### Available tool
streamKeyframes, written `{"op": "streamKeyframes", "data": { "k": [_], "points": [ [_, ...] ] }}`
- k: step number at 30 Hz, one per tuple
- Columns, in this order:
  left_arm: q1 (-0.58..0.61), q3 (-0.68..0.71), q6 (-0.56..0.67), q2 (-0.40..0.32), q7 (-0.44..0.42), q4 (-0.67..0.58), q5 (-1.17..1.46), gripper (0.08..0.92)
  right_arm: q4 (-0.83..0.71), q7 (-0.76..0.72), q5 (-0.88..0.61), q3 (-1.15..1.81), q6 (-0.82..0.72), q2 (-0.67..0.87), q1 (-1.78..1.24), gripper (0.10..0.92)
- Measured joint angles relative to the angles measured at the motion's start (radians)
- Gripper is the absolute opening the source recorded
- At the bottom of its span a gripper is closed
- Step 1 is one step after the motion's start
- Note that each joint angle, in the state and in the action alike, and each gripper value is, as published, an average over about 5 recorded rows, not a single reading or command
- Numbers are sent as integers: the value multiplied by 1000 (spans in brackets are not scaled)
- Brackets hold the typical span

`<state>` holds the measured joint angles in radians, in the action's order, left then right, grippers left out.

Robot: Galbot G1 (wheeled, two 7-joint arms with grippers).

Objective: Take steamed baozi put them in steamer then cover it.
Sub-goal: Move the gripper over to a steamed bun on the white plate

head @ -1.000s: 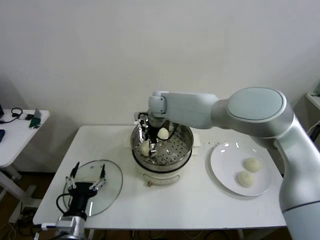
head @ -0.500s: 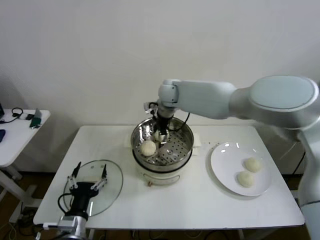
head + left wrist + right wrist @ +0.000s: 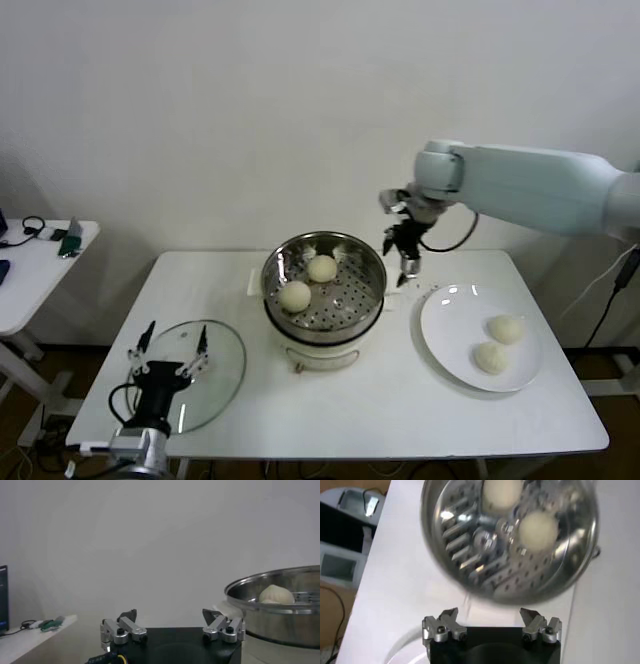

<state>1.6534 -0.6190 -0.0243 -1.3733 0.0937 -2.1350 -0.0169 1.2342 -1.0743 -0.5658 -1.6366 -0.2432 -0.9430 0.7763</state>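
Note:
The steel steamer (image 3: 324, 300) stands mid-table on its white base and holds two baozi (image 3: 295, 295) (image 3: 321, 268) on the perforated tray. Two more baozi (image 3: 504, 329) (image 3: 490, 357) lie on the white plate (image 3: 445, 320) at the right. My right gripper (image 3: 405, 262) is open and empty, in the air between the steamer and the plate; its wrist view shows the steamer (image 3: 470, 555) with both buns (image 3: 538, 529). The glass cover (image 3: 215, 375) lies flat at the front left. My left gripper (image 3: 168, 345) is open and hovers over it, parked.
A side table (image 3: 30, 265) with cables and small devices stands at the far left. The wall runs behind the table. The table's front edge lies just below the cover and the plate.
My right gripper rose out of the pot and swung right toward the plate. The left arm has not moved.

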Motion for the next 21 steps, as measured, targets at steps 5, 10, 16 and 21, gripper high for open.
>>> {"op": "streamKeyframes", "data": {
  "k": [5,10,16,21],
  "points": [
    [2,-5,-9,0,4,-1,-4,823,24,-9,121,54,19,128,-80,823],
    [11,-10,-16,-1,8,-4,-15,823,25,-21,240,137,39,229,-199,823],
    [18,-9,-24,-4,12,-6,-28,823,3,-31,356,247,61,294,-345,823],
    [22,-5,-25,-11,14,-5,-38,823,-19,-35,424,319,74,320,-442,823]
  ]
}}
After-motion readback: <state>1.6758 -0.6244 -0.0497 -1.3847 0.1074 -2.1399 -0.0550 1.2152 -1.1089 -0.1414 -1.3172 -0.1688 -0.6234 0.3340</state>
